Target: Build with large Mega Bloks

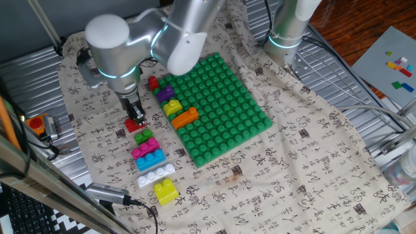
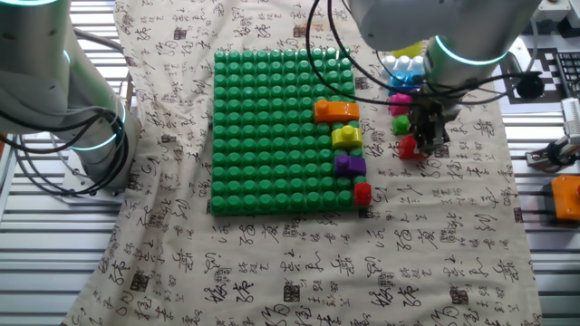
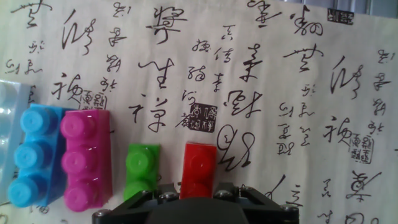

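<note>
The gripper [image 1: 134, 117] sits low over a loose red block [image 1: 135, 125] (whether it has closed is unclear); next, lowering onto the block to grip it.

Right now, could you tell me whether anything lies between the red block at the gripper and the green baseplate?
Nothing visible does: only bare cloth separates the red block at the gripper from the green baseplate.

It looks like a robot lab; two big silver robot arms [image 1: 162, 39] stand at a metal table [image 2: 36, 226]; loose cables [image 1: 364, 110] lie around; a keyboard [image 1: 26, 211] sits nearby.
</note>
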`<control>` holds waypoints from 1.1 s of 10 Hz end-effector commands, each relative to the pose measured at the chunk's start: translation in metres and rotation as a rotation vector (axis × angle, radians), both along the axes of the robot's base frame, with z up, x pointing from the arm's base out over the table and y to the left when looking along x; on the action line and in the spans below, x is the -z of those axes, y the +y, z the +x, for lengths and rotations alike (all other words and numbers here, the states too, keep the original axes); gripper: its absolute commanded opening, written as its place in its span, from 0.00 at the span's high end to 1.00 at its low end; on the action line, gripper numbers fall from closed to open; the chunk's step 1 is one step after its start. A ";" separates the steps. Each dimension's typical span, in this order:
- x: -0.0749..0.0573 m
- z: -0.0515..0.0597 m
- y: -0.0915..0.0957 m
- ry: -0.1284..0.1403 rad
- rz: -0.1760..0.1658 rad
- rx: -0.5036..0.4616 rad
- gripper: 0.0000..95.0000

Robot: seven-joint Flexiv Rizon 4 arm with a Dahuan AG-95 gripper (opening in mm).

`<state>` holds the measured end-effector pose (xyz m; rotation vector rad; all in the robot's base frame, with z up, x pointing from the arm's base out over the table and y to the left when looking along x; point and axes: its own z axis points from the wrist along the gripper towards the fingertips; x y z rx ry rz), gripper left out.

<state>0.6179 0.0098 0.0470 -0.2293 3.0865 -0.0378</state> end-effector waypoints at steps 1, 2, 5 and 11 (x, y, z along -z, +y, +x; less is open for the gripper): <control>0.001 0.003 0.002 0.002 -0.001 0.002 0.60; 0.001 0.006 0.003 0.002 -0.001 0.004 0.60; 0.003 0.007 0.003 0.001 -0.007 0.005 0.60; 0.003 0.007 0.003 0.050 -0.019 -0.008 1.00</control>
